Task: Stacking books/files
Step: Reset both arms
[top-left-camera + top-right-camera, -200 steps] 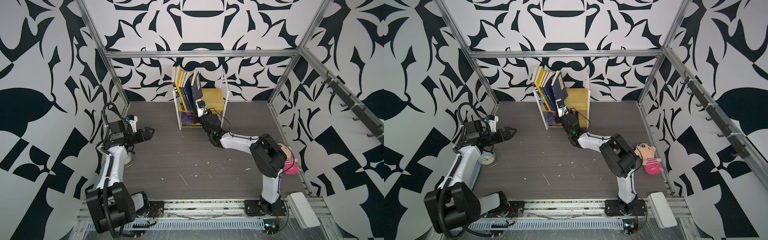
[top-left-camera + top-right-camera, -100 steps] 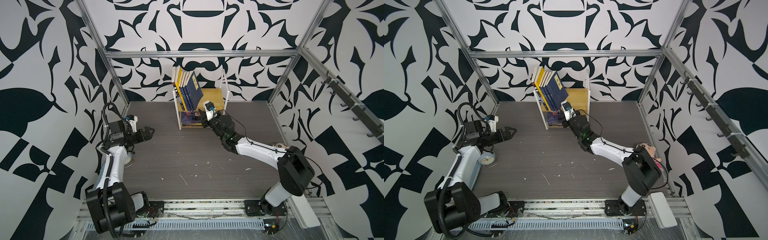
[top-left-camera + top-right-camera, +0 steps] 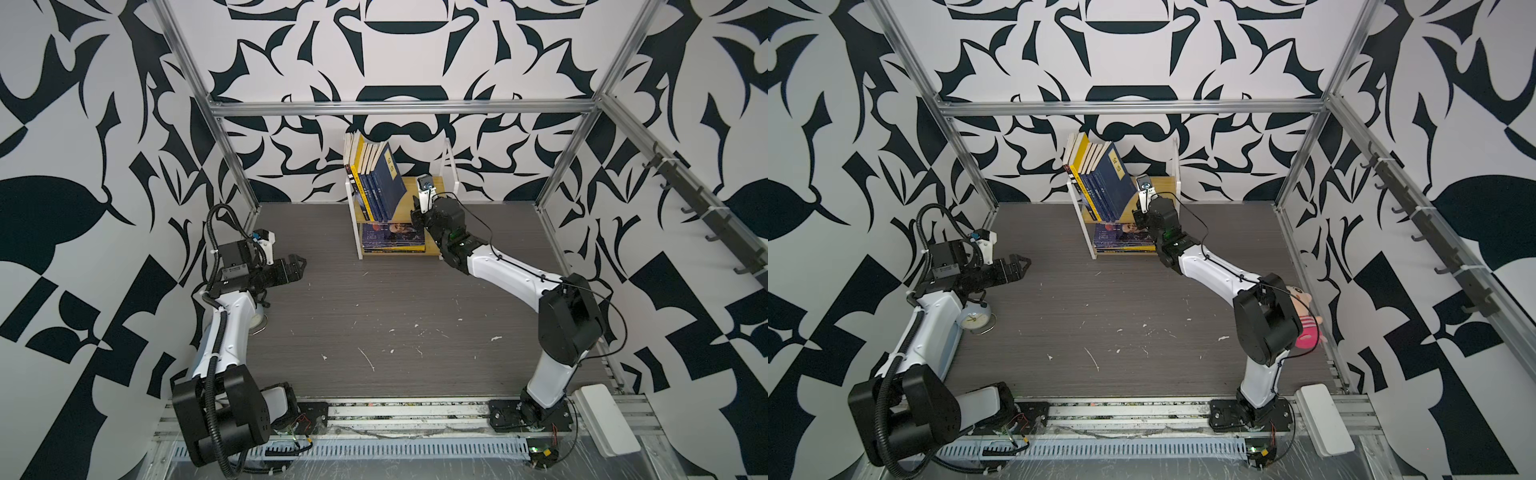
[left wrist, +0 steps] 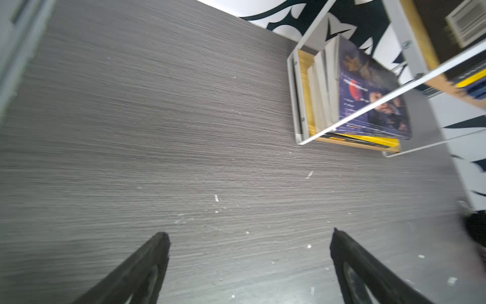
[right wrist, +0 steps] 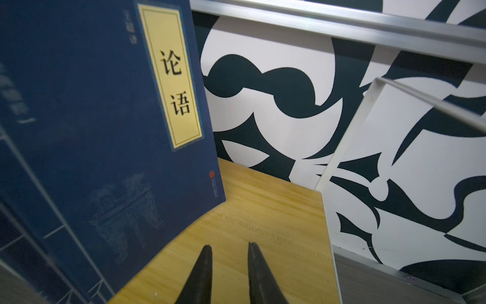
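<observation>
The white-framed shelf (image 3: 354,224) stands at 12 o'clock on the table (image 3: 374,316), against the far wall. Its upper board carries a row of upright books (image 3: 370,183) packed at the 9 o'clock end, navy ones with a yellow one among them. The 3 o'clock half of that board is bare wood. The lower tier holds a flat stack (image 3: 392,235), topped by a dark purple-blue cover with a face on it.

My right gripper (image 5: 229,247) sits over the bare wood just at 3 o'clock of the row. Its fingers are parted by only a narrow gap, with nothing in it. They are just beside the front navy book (image 5: 105,136), not touching it. My left gripper (image 3: 297,264) hangs at 9 o'clock over the table, spread wide and empty.

Only my right wrist view shows the yellow title label (image 5: 172,79) up close, and that book's lower corner resting on the board. Only my left wrist view shows the stack's page edges. A plush doll (image 3: 1304,328) shows in a top view behind my right elbow at 3 o'clock, and an alarm clock (image 3: 973,320) under my left forearm.

The row stands with its long axes upright and its tops tipped toward 9 o'clock, front cover facing 3 o'clock. The flat stack lies with its spines toward 6 o'clock and its long axis running 9 to 3.
</observation>
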